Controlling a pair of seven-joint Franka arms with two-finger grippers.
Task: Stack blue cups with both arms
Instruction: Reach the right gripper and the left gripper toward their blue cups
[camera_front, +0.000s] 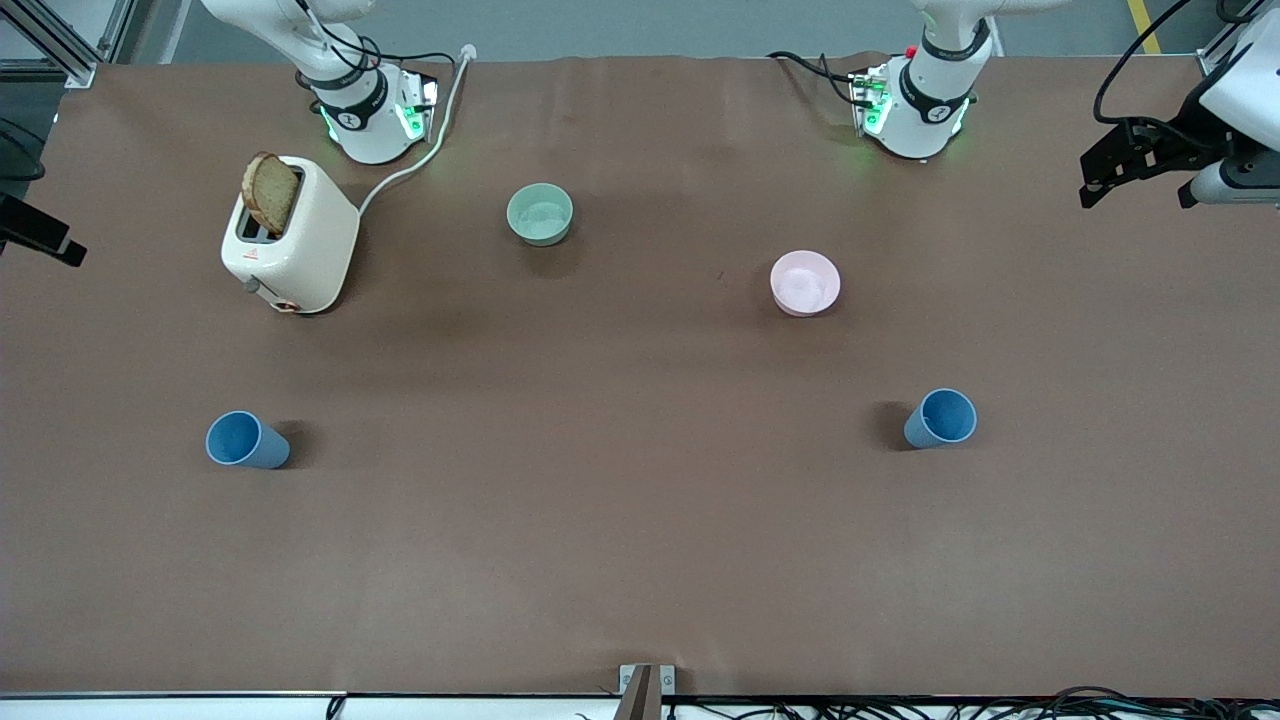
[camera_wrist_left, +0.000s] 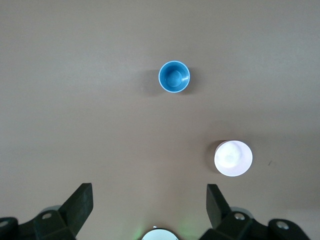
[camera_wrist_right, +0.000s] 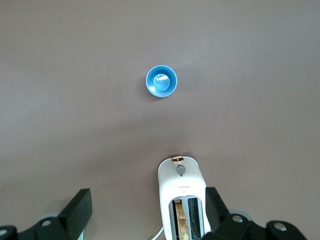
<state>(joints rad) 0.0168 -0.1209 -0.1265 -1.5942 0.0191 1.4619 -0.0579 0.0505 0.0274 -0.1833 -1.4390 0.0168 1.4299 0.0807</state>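
Brown tabletop (camera_front: 640, 520) holds 2 blue cups (camera_front: 246, 441) (camera_front: 941, 419), each apart from wide-spread, empty jaws overhead.

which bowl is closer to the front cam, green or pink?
The pink bowl, toward the left arm's end; it sits lower in the front view than the mint-green bowl.

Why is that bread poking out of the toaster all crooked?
The bread slice sits only partly in the toaster slot and leans to one side, so it looks askew. Both blue cups stand upright, nothing is spilled, and both bowls look fine.
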